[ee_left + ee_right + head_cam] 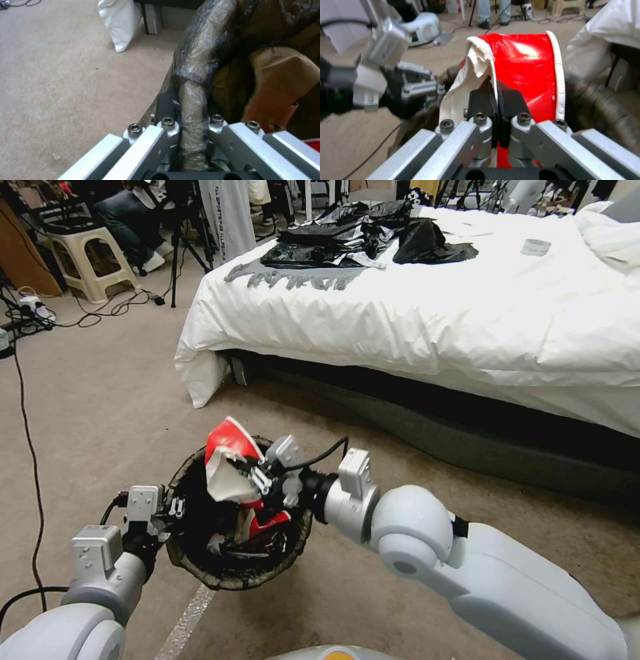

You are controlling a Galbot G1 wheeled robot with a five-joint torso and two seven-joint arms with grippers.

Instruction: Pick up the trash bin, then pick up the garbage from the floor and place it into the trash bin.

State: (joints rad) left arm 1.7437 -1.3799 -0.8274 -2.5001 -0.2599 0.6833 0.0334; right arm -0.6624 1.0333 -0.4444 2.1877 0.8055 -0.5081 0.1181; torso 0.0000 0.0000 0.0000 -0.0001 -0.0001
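Note:
The trash bin (235,579), lined with a dark bag, hangs above the carpet in front of me. My left gripper (175,508) is shut on the bin's bagged rim (194,82), which runs between its fingers (166,125). My right gripper (257,477) is over the bin's mouth, shut on a crumpled red-and-white carton (229,447). In the right wrist view the black pads (480,98) pinch the carton's edge (520,62). More red-and-white litter (267,523) lies inside the bin.
A bed with white bedding (433,313) stands ahead and to the right, its dark base (467,427) close to the bin. Black bags (360,237) lie on the bedding. A plastic stool (87,260), a tripod (177,253) and cables (27,413) are at the far left. Open carpet (113,400) lies to the left.

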